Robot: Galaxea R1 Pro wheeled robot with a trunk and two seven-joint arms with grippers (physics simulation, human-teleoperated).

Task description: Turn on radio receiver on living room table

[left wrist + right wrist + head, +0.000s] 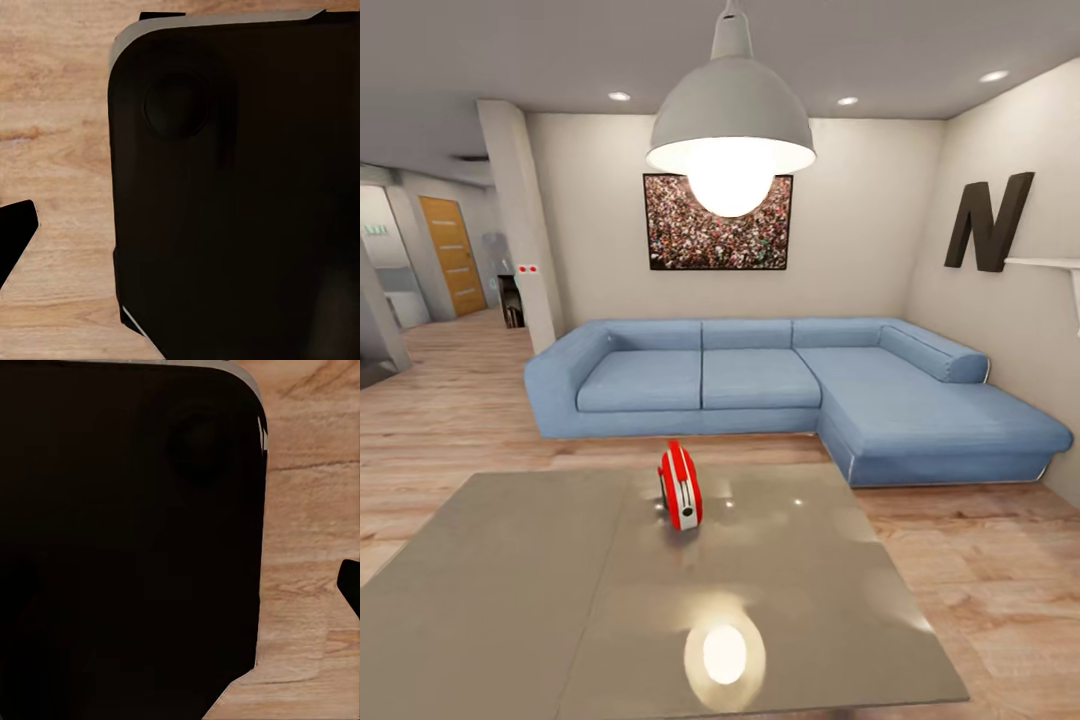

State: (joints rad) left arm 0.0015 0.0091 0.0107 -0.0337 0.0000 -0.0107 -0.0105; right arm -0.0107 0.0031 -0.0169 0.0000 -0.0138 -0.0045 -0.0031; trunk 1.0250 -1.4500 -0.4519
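Facing: I'm parked at the tabletop [510, 580], arms stowed low beside my base
Radio: radio receiver [680, 486] standing edge-on, mid-tabletop, beyond reach
Grippers: can't tell whether open or closed

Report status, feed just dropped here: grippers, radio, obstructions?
Grippers: state unclear, wrist views mostly dark. Radio receiver upright on table, untouched. Nothing between it and the table's near edge.

We see the surface [510, 600] as glossy grey-brown, smooth enough to mirror the lamp [731, 130] above it. On it, the radio receiver [680, 486] looks like shiny red plastic with a white stripe. Beyond the surface, the sofa [760, 385] looks like matt blue cloth. The floor [980, 580] is light wood plank, also seen beside a smooth dark panel [240, 210].
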